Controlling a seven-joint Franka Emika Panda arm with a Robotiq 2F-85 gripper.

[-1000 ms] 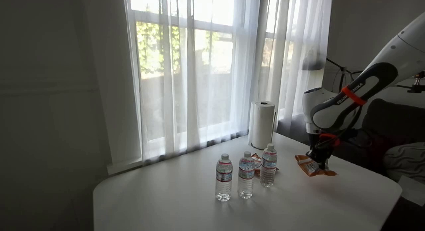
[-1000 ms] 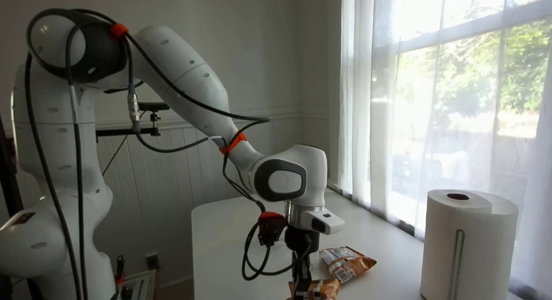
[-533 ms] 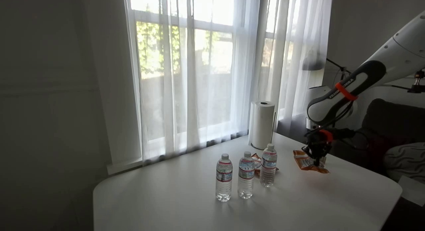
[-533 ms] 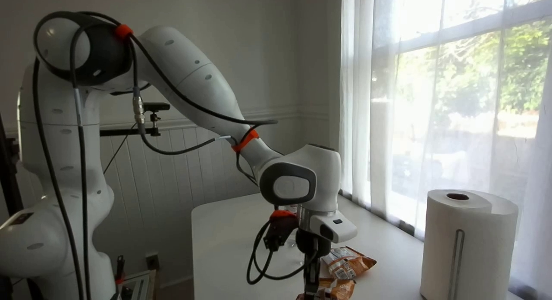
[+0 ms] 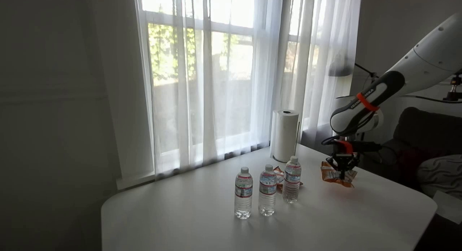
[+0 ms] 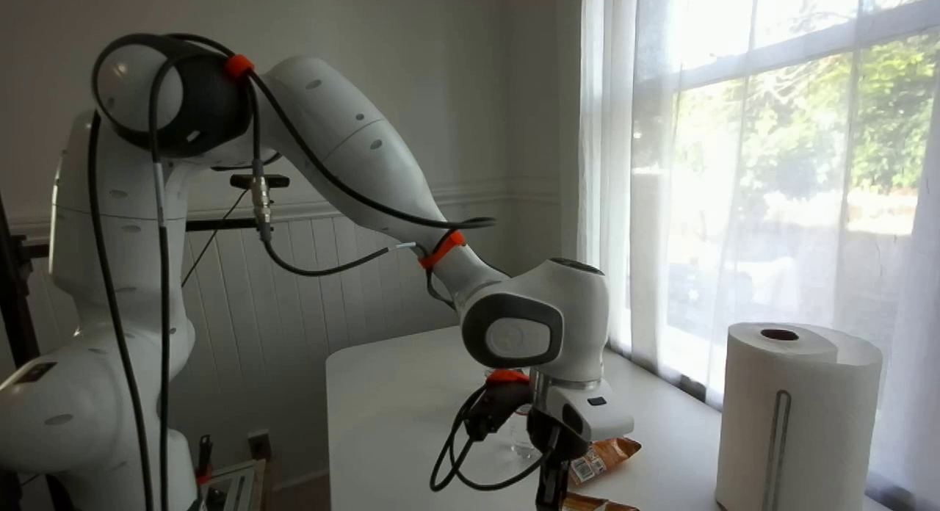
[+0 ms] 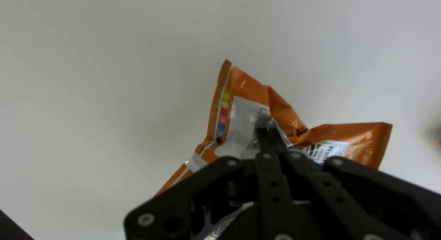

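Observation:
My gripper (image 7: 270, 131) is shut on an orange snack bag (image 7: 237, 126). The fingertips pinch a fold near the bag's middle, over its white label. Both ends of the bag stick out on either side. In an exterior view the gripper (image 5: 342, 177) points down with the bag (image 5: 328, 173) at its tips, near the table's far right edge. The bag seems a little above the table, but the gap is hard to judge. In an exterior view only a corner of the held bag (image 6: 591, 504) shows, and the fingertips are cut off below.
A second orange bag (image 6: 606, 456) lies on the white table (image 5: 180, 215), partly behind the bottles (image 5: 279, 177). Three water bottles (image 5: 267, 193) stand upright there. A paper towel roll (image 5: 285, 135) stands by the window, also in an exterior view (image 6: 793, 415).
The arm has shifted and its wrist has turned. The gripper and orange bag moved slightly left in an exterior view, right and down in an exterior view. The bottles and second bag stayed still.

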